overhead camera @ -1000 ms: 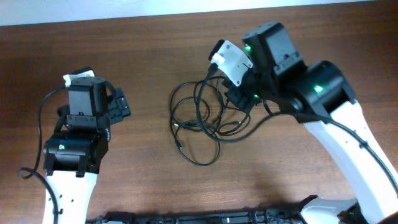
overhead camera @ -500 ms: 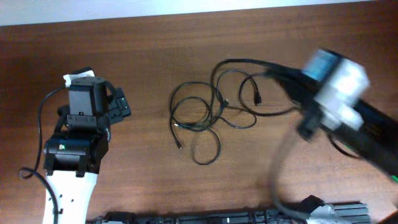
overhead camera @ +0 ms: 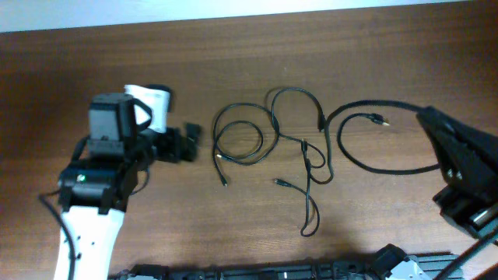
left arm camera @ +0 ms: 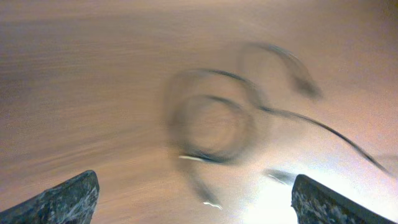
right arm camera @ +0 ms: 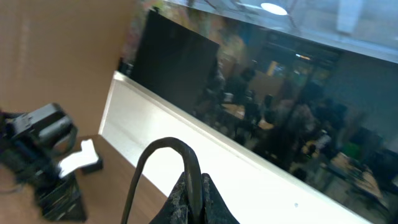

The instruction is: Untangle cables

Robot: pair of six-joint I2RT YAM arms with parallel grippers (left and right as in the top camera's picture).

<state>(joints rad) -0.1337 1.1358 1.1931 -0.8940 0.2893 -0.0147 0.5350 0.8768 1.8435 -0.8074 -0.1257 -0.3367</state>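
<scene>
The thin black cables (overhead camera: pixel 257 144) lie loosely looped at the middle of the brown table. One cable (overhead camera: pixel 366 148) is drawn out to the right as a wide loop with its plug (overhead camera: pixel 379 120) free. My right gripper (overhead camera: pixel 429 124) is shut on that cable; in the right wrist view the cord (right arm camera: pixel 163 149) arches up out of the closed fingers (right arm camera: pixel 194 199). My left gripper (overhead camera: pixel 189 142) is open and empty just left of the bundle. The left wrist view is blurred and shows the loops (left arm camera: pixel 211 118) ahead of the spread fingertips (left arm camera: pixel 196 199).
The table's far edge and a white wall strip (overhead camera: pixel 311 8) run along the top. A black rail (overhead camera: pixel 272 272) lines the front edge. The left arm (right arm camera: pixel 43 149) shows in the right wrist view.
My right arm swung away to the right and lifted, pulling one cable out of the bundle. The remaining loops spread out. My left arm moved right toward the bundle.
</scene>
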